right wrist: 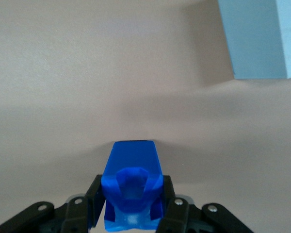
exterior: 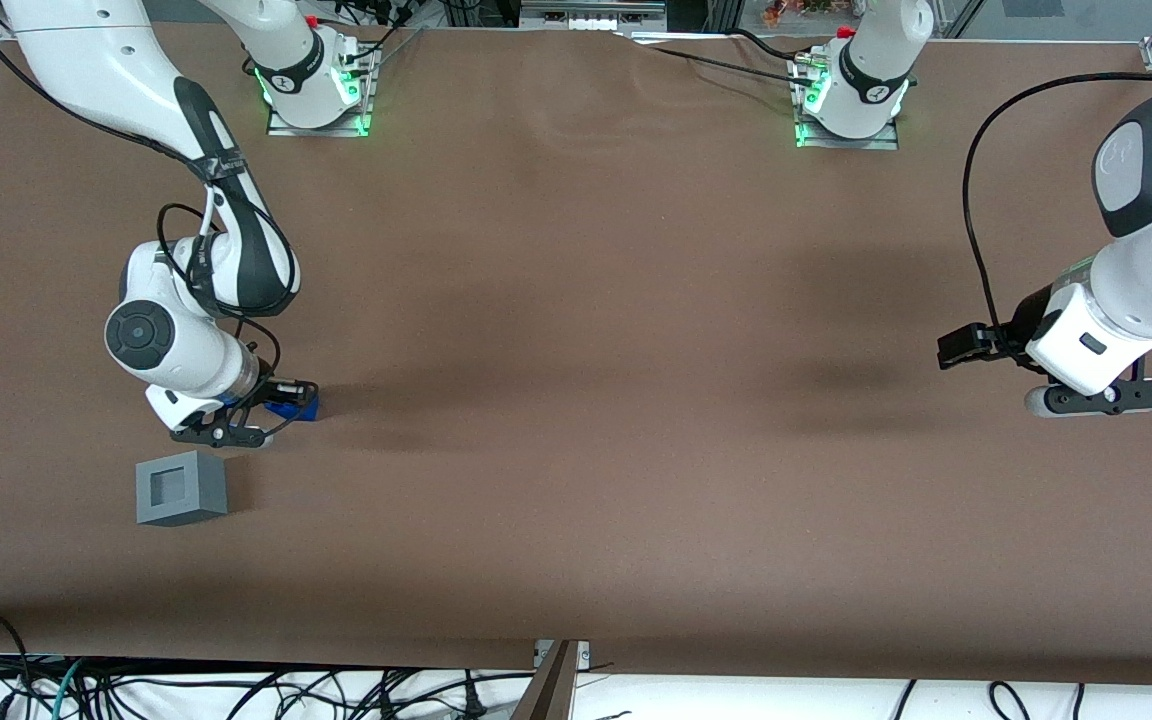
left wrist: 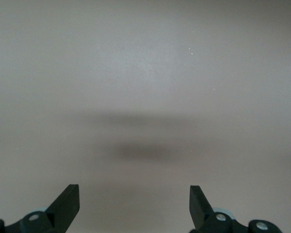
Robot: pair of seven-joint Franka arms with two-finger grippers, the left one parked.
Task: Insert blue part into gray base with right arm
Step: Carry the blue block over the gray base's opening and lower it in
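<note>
Blue part (exterior: 294, 406) clamped in the gripper (exterior: 271, 410), low over the table (exterior: 576, 400), working arm's end.

Loads of open brown tabletop is seen toward the parked arm's end, and a clear strip is left between the gray base (exterior: 181, 487) and the table edge nearest the front camera. The right arm (exterior: 198, 290) is folded down steeply, its wrist bent so the gripper is held just above the surface. In the wrist view the jaws are closed narrow on the blue part (right wrist: 131, 189), one black finger (right wrist: 95, 200) pressed to each flank; it's bright blue, wedge-shaped, with a rounded socket in the face toward that camera. The gray base is sat on the table, nearer the front camera than the gripper, close by but apart, square recess facing up.
</note>
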